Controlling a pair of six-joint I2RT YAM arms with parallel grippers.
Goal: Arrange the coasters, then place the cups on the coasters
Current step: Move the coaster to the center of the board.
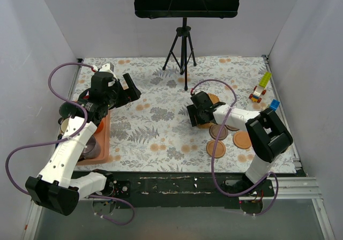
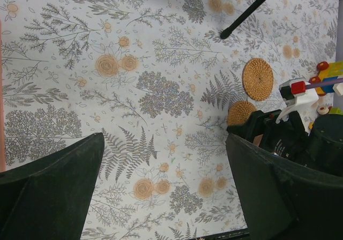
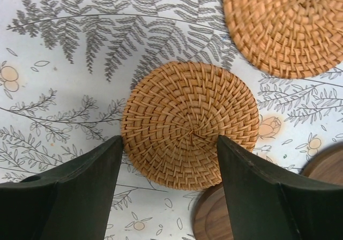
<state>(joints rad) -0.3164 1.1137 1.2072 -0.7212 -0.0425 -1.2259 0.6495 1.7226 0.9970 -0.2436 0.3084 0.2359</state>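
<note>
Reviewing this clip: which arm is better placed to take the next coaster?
Right. The right arm's jaws grip a woven coaster, other coasters lying close by. The left arm's jaws, open, hang over patterned cloth near the pink tray, away from every coaster.

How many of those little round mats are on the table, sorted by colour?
Woven tan rattan round coasters: 2
Dark brown round wooden coasters: 2
Orange-brown round wooden coasters: 2
Total: 6
</note>
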